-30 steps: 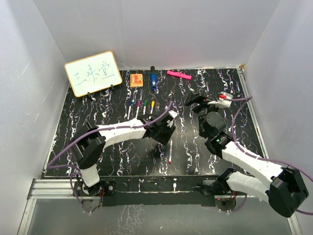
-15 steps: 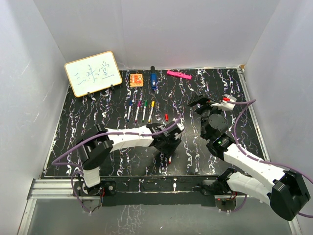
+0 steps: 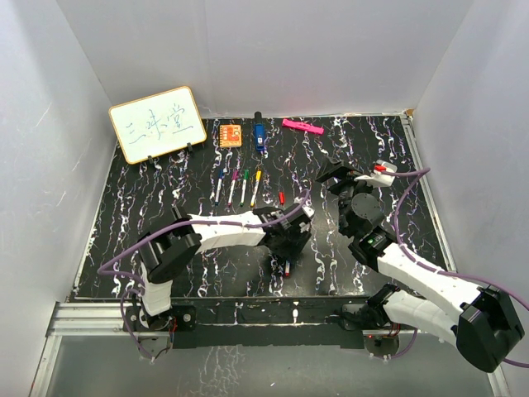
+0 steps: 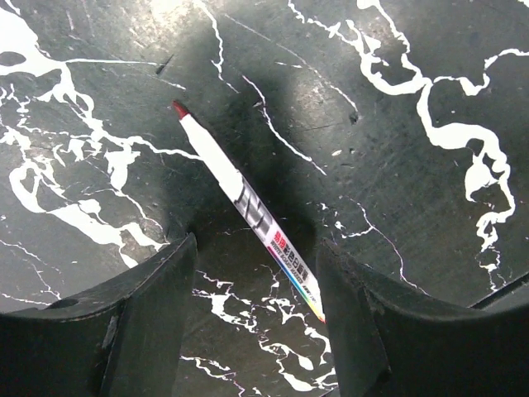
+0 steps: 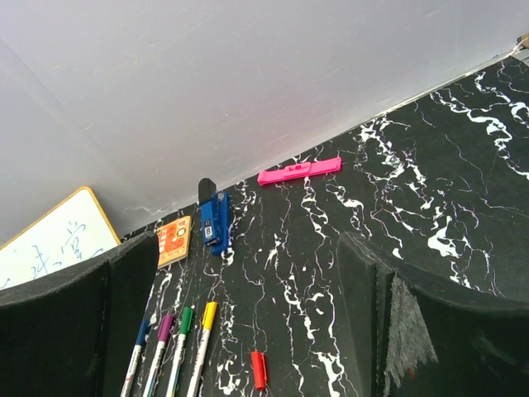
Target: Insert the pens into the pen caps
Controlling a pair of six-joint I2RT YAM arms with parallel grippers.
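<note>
A white-barrelled pen with a bare red tip lies flat on the black marbled table. My left gripper is open and straddles its rear half, one finger on each side, not gripping it. In the top view the left gripper hides most of this pen. The loose red cap lies farther back and also shows in the right wrist view. My right gripper is open and empty, raised to the right of the cap. Several pens wearing blue, purple, green and yellow caps lie in a row.
A whiteboard leans at the back left. An orange block, a blue-and-black object and a pink bar lie along the back wall. White walls enclose the table on three sides.
My left gripper has moved nearer and to the right, down over the red-tipped pen, uncovering the red cap. My right gripper has shifted only slightly.
</note>
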